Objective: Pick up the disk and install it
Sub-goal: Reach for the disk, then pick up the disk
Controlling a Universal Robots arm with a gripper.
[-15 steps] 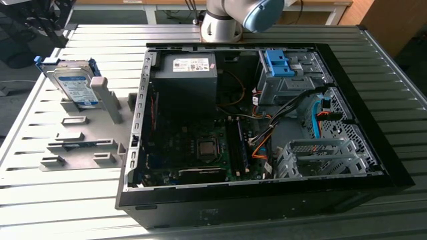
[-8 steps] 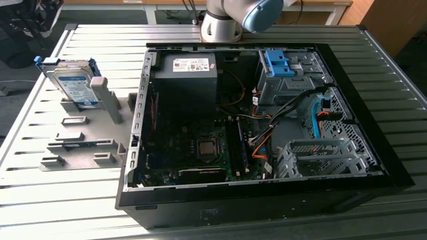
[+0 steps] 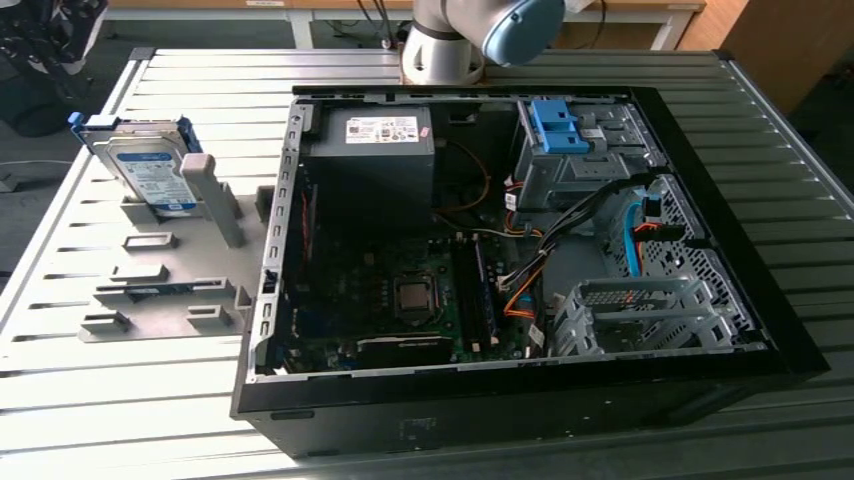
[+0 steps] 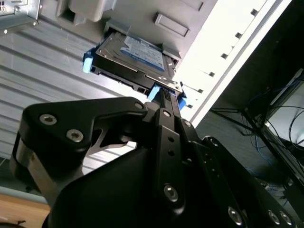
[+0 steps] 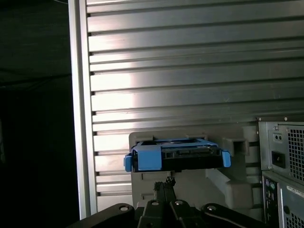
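The disk (image 3: 147, 165) is a silver hard drive with a white and light-blue label and a blue frame. It stands tilted on edge in a grey holder (image 3: 160, 290) at the exterior view's left, beside the open computer case (image 3: 274, 250). Both wrist views show the disk (image 4: 137, 52) (image 5: 178, 154) ahead of my gripper (image 4: 165, 95) (image 5: 168, 183). The black fingers sit close together with nothing between them. They point at the disk's blue-framed end and stay apart from it. The arm's base (image 3: 447, 45) stands behind the case.
The case lies open on a slatted metal table (image 3: 134, 400). Inside are a grey bay (image 3: 587, 170) with a fixed blue latch bracket (image 3: 554, 125), a metal cage (image 3: 641, 310), cables and the mainboard. The holder has several upright posts and slots.
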